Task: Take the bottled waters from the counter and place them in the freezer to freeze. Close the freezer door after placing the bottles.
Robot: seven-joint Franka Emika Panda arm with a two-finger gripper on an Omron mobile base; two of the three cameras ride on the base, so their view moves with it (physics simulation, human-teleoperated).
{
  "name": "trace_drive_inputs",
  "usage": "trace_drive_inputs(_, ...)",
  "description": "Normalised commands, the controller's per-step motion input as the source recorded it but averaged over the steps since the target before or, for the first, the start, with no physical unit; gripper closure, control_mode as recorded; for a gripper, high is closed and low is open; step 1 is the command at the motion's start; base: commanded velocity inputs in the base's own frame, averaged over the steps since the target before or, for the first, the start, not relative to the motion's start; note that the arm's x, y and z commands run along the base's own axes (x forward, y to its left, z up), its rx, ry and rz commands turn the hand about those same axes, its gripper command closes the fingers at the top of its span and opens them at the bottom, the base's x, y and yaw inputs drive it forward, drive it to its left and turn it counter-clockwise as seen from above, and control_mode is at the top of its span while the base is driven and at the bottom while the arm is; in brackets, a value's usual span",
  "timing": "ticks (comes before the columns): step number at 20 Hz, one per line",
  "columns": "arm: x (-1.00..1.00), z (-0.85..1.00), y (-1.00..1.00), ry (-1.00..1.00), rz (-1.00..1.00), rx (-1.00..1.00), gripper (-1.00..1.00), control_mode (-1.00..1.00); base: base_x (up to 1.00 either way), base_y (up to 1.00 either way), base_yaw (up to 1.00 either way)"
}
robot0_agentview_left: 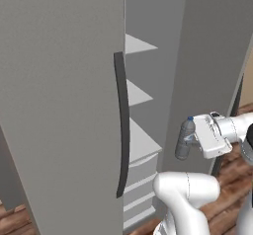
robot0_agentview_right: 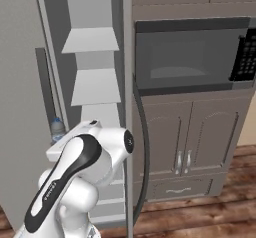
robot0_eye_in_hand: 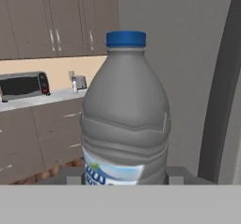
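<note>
My gripper [robot0_agentview_left: 189, 141] is shut on a grey bottled water [robot0_agentview_left: 185, 139] with a blue cap, held upright in the air. It hangs in front of the open freezer [robot0_agentview_left: 143, 96], about level with a lower pale shelf [robot0_agentview_left: 141, 142]. The freezer door [robot0_agentview_left: 207, 56] stands swung open to the right of the bottle. From the right base view the bottle [robot0_agentview_right: 57, 129] peeks out behind my arm, left of the shelves [robot0_agentview_right: 92, 42]. The hand view looks past the bottle [robot0_eye_in_hand: 124, 110], with my gripper [robot0_eye_in_hand: 124, 178] around its lower body, at the counter [robot0_eye_in_hand: 44, 97] far behind.
The freezer's left door [robot0_agentview_left: 59, 105] with its dark vertical handle [robot0_agentview_left: 121, 125] stays closed. The open door's edge and handle [robot0_agentview_right: 142, 147] stand just left of a built-in black-glass oven [robot0_agentview_right: 192, 57] above cabinets. A toaster oven [robot0_eye_in_hand: 23, 85] sits on the counter.
</note>
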Motion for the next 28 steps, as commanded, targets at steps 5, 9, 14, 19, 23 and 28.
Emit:
trace_drive_inputs(5,0.0,0.0,0.35,0.0,-0.16,-0.03,1.0,-1.0,0.0,0.0,0.0)
trace_drive_inputs(9,0.19,0.0,0.21,0.0,-0.36,0.0,1.0,-1.0,0.0,0.0,0.0)
trace_drive_inputs(14,0.26,0.0,0.28,0.0,-0.49,0.0,1.0,-1.0,0.0,0.0,0.0)
trace_drive_inputs(19,0.33,-0.22,0.31,0.0,-0.61,0.0,1.0,-1.0,0.0,0.0,0.0)
trace_drive_inputs(23,0.38,-0.28,0.04,0.0,-0.53,0.0,1.0,-1.0,0.0,0.0,0.0)
trace_drive_inputs(28,0.43,-0.29,0.15,0.0,-0.42,0.0,1.0,-1.0,0.0,0.0,0.0)
